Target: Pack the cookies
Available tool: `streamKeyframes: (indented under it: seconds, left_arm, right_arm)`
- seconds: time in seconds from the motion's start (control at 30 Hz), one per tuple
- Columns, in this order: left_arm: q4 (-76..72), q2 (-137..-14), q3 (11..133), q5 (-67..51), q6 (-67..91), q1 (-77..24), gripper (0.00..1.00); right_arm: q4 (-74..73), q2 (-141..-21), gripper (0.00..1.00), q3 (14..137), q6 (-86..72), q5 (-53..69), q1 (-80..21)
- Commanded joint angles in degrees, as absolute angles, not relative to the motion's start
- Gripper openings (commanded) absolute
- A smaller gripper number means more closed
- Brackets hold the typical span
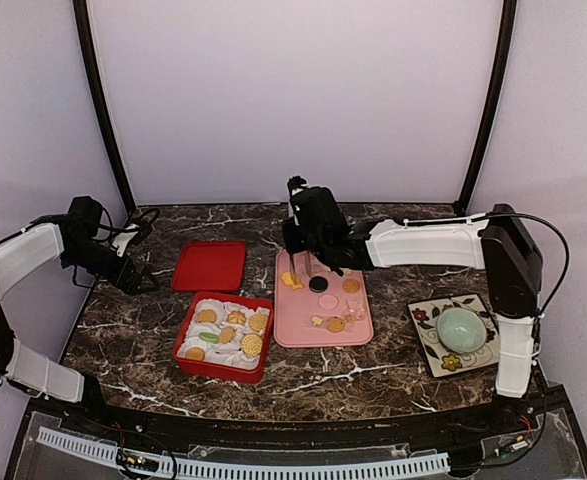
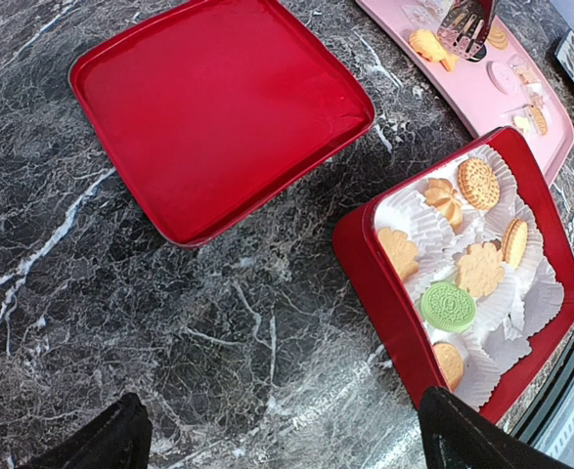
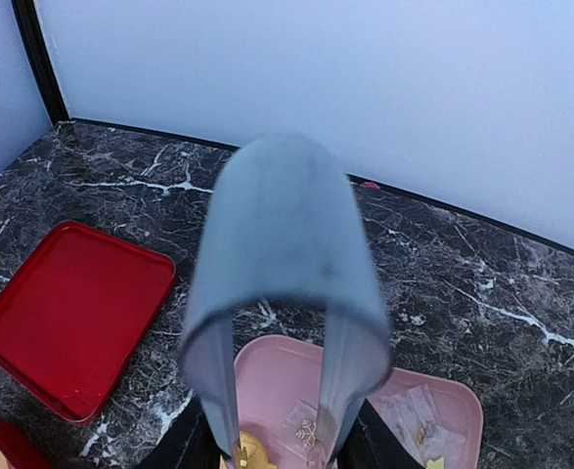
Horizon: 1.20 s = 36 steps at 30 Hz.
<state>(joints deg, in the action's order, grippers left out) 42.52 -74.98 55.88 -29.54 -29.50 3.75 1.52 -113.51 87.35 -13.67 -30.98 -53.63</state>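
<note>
1. Box (image 1: pixel 221 366), red, at the near edge of the table: lying open. Its white paper cups are taking in the cookies (image 1: pixel 251 345) already packed, golden ones and a green one. Several cups are showing bare, so I judge the packing roughly half done.
2. Plate (image 1: pixel 421 330) with a pale green bowl (image 1: pixel 461 328), near right: sitting well apart from the work and playing no visible part.
3. Tray (image 1: pixel 293 322), pink, just right of the box: carrying the loose cookies (image 1: pixel 350 285), a black round (image 1: pixel 318 284) among them, lying flat and spread so each can be taken singly.
4. Tongs (image 3: pixel 287 225), grey: being clasped from outside by the right gripper (image 1: pixel 306 258). The blades are squeezed to a narrowish gap and the tips are hanging at a yellow cookie (image 1: pixel 291 280) in the tray's far left corner. Whether it is nipped, I cannot tell.
5. Lid (image 1: pixel 210 265), red, beyond the box: lying rim up, set aside so the box is reachable.
6. Left gripper (image 2: pixel 279 435): hovering near the lid with fingers spread wide, carrying nothing, probably waiting to close the box.
</note>
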Motion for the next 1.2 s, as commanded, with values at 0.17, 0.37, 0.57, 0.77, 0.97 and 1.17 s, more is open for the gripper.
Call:
streamKeyframes:
  seconds: [0.17,0.37,0.57,0.77,0.97,1.17]
  left_arm:
    - [42.9,-75.4,55.7,-29.6,-30.3,4.1,0.98]
    - [42.7,-76.0,55.6,-30.0,-30.2,4.1,0.98]
    - [42.8,-76.4,55.8,-30.4,-30.1,4.1,0.98]
    - [42.9,-76.1,55.9,-30.4,-30.1,4.1,0.98]
    - [43.0,-76.0,55.9,-30.2,-30.1,4.1,0.98]
    - [43.1,-75.8,55.8,-29.9,-30.4,4.1,0.98]
  right_arm:
    - [3.4,-118.2,0.40,90.8,-16.0,-28.0,-52.2]
    - [3.6,-114.3,0.40,87.9,-14.7,-29.7,-52.0]
    - [4.1,-108.2,0.40,84.0,-13.4,-31.9,-51.6]
    - [5.0,-105.9,0.40,80.1,-14.4,-32.2,-51.3]
    - [5.7,-106.6,0.40,77.9,-16.3,-32.0,-51.3]
    - [6.1,-107.5,0.40,76.6,-16.3,-33.2,-51.3]
